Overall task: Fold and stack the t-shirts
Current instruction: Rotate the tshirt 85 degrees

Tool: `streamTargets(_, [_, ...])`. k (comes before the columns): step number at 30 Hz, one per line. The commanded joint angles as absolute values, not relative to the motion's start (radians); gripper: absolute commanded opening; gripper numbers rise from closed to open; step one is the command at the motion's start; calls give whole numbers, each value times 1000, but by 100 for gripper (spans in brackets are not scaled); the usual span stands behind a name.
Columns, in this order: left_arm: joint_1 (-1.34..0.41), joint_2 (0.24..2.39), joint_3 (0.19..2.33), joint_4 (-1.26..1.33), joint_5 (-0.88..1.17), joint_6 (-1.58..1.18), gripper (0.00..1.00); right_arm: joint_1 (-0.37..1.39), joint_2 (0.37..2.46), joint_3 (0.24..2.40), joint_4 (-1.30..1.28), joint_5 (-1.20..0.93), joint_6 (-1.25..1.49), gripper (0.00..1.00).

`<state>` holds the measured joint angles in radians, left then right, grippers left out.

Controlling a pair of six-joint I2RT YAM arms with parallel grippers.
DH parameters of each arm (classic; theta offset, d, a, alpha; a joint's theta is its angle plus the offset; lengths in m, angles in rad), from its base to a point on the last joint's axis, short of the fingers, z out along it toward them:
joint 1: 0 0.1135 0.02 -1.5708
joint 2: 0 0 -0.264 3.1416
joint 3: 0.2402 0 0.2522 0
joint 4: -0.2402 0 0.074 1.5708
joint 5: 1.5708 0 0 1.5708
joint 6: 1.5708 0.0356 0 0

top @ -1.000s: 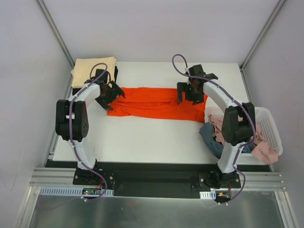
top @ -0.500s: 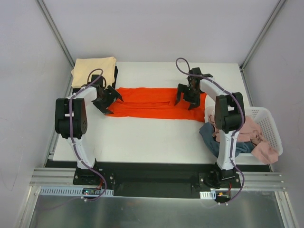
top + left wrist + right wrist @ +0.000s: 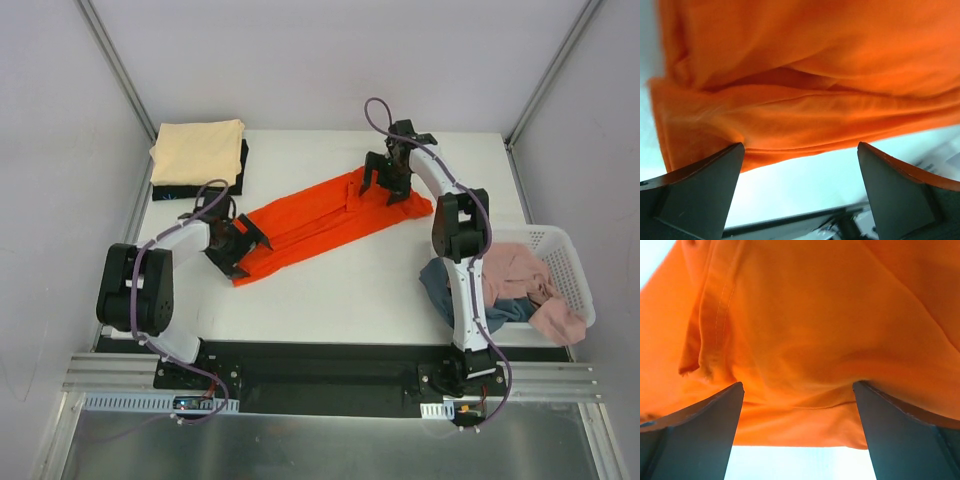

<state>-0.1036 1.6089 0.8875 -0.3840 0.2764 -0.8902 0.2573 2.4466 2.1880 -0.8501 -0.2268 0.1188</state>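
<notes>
**Entry: orange-red t-shirt [image 3: 320, 220].** It lies as a long narrow band, slantwise on the worktop [image 3: 340, 295], with one end at each pincer.

**Left pincer [image 3: 243, 248].** Released, fingers spread wide. The shirt's nearer end sits directly ahead of the tips, and its hem touches one finger [image 3: 700, 185]. The tips press on the cloth.

**Right pincer [image 3: 385, 187].** Also released and wide. The farther end fills the space ahead of it, and a stitched seam runs just beyond one finger [image 3: 695, 425].

**Finished pile.** A cream t-shirt [image 3: 198, 148] lies on a black t-shirt [image 3: 243, 160], beyond the left pincer and well apart from the right.

**Waiting.** A pink t-shirt [image 3: 520, 268] and a blue t-shirt [image 3: 445, 292] are at the basket [image 3: 572, 262], back toward the right arm's base.

**Step in hand.** We judge the lengthwise fold done and the band still being turned by both open pincers.

**Next move.** Both open pincers need to turn the band further round first; then one pincer needs to clench on all the layers at its end and carry that end over to meet the other. The other pincer should pin its own end so the band does not slide.
</notes>
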Motion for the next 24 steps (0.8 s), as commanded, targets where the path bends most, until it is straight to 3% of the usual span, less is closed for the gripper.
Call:
streamTargets(1, [-283, 1553, 747, -485, 244, -1049, 99, 245, 2523, 2281, -807, -244, 95, 97])
streamTargets(8, [-541, 1381, 646, -486, 221, -1241, 99, 247, 2594, 2396, -640, -172, 95, 97])
streamTargets(13, [-629, 1247, 673, -499, 149, -1188, 99, 249, 2545, 2430, -555, -228, 75, 96])
streamTargets(18, [-629, 1192, 854, -624, 40, -942, 99, 296, 2330, 2254, -577, -229, -21, 97])
streamTargets(24, [-516, 1325, 1075, -641, -65, -717, 100, 385, 2099, 1905, -617, -164, 49, 97])
